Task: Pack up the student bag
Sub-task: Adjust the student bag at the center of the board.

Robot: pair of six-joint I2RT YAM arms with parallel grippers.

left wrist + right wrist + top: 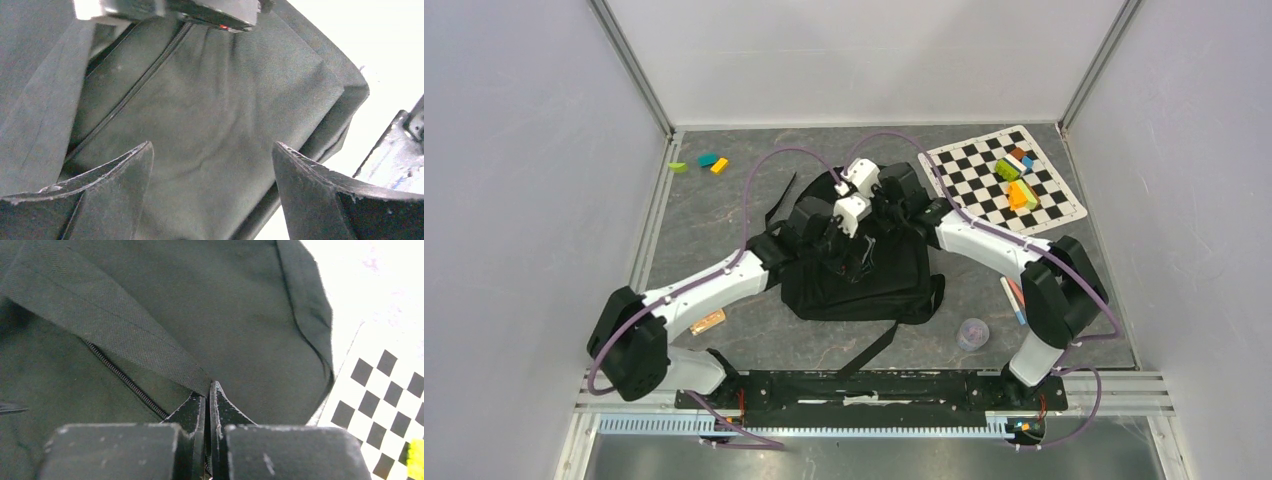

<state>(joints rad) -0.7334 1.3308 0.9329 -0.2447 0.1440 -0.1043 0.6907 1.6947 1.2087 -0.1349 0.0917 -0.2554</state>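
Student bag [854, 280] is laid flat mid-tabletop [724, 230], with the opening step judged in hand: the right end effector [210, 389] is clamped shut on the flap edge by the zipper [125, 382], and the left end effector [212, 147] is held wide open just over the fabric. Next, the flap is judged to need lifting clear so the mouth can be spread. No brand, label or writing can be read, on the bag or the far checkered mat [969, 165].
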